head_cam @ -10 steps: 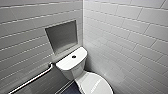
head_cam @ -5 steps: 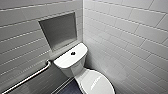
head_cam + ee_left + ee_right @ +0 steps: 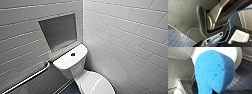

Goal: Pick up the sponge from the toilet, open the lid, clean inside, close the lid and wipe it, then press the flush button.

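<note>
Grey tile covers the left wall [image 3: 17, 37] in the head view. Entries run left to right.

1. Metal grab bar [image 3: 27, 79] is fixed low on that wall and slants up toward the toilet. Its upper end is near the tank but apart from it.
2. Recessed niche [image 3: 58, 31] is set in the same wall, above the tank.
3. Toilet [image 3: 72, 71] stands in the corner, white and glossy. The tank top is flat, with the flush button [image 3: 73, 54] dark and round at its centre.
4. Lid [image 3: 98, 83] is down over the bowl, with a bright streak of reflection on it.
5. Dark floor [image 3: 71, 89] shows as a small patch between the grab bar and the bowl.
6. Right wall [image 3: 130, 37] is paler tile and meets the grey wall in the corner behind the tank.

Left wrist view: 1 thin blue cable [image 3: 193, 29] loops across dark robot housing, and dark blue square floor tiles show at one corner. Left gripper: cannot tell whether it is wide or narrow.

Right wrist view: the sponge [image 3: 214, 70] is bright blue and pitted, very close to the camera. It is held up in front of the white lid, with dark floor tiles beside it. Its near end is squeezed thin where a dark part of the right gripper [image 3: 218, 92] meets it. The gripper is clamped on the sponge.
</note>
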Available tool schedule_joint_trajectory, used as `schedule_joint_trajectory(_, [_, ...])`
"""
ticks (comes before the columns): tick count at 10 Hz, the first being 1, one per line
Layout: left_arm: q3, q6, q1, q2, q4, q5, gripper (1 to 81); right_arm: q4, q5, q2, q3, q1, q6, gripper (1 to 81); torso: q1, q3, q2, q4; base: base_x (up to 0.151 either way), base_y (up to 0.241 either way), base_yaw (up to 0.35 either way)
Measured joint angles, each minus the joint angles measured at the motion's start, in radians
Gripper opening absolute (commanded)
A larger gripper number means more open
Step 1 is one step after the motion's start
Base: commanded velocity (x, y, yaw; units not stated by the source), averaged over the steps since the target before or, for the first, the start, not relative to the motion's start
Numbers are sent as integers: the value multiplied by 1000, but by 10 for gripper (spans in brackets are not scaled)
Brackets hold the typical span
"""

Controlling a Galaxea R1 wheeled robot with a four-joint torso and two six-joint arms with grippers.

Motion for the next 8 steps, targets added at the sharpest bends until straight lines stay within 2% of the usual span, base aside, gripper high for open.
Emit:
schedule_joint_trajectory(3, [-70,0,-1,39,0,1,811,0,-73,65,-40,134,43,10,0,-4,0,0,0,0,0])
schedule_joint_trajectory(6, [-90,0,8,66,0,0,811,0,-116,133,-134,215,70,10,1,-55,1,0,0,0,0])
schedule_joint_trajectory(8, [-93,0,9,67,0,-1,811,7,-152,196,-186,283,76,10,6,-63,-8,0,0,0,0])
